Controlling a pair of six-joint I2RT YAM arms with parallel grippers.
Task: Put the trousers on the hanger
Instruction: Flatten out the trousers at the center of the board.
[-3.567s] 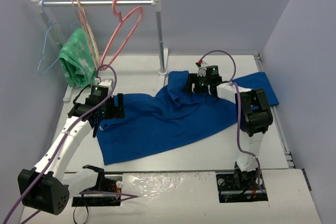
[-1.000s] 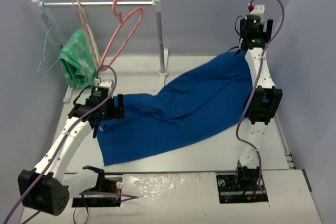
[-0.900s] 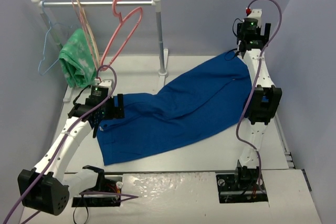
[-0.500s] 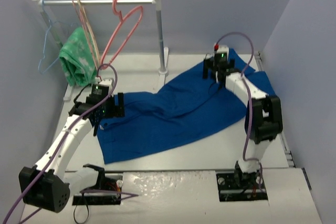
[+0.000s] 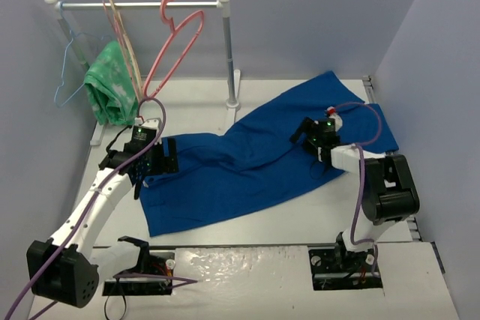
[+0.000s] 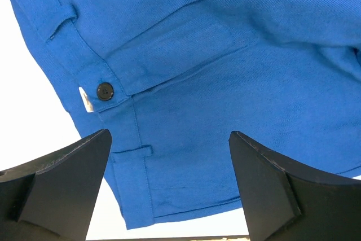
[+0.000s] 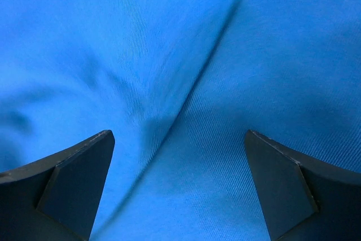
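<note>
While the overhead view lays out the whole table, only the wrist cameras show the jaws plainly. Large royal-blue soft cloth trousers [image 5: 247, 166] lie spread on the white table [image 5: 300, 215], running from about 8 o'clock by the left arm to 2 o'clock at the far right. The pink thick-rimmed plastic hanger [image 5: 179, 49] hangs by its curled hook from the white rail [image 5: 142, 4] at 11 o'clock, well apart from the trousers, with a green patterned cloth [image 5: 109, 88] draped beside it.

The left gripper [image 6: 169, 139] hovers over the waistband end at 9 o'clock, jaws spread wide and holding nothing. Its own camera picks out what the overhead cannot: a small black button [image 6: 104, 90], a white tag [image 6: 84, 99] just beside it, and a belt loop [image 6: 132, 152] below.

The right gripper [image 7: 177, 136] sits low over the trouser leg at 3 o'clock, fingers fully apart with nothing between them. Its camera fills with blue weave, a soft crease running from 1 o'clock to 7 o'clock.
</note>
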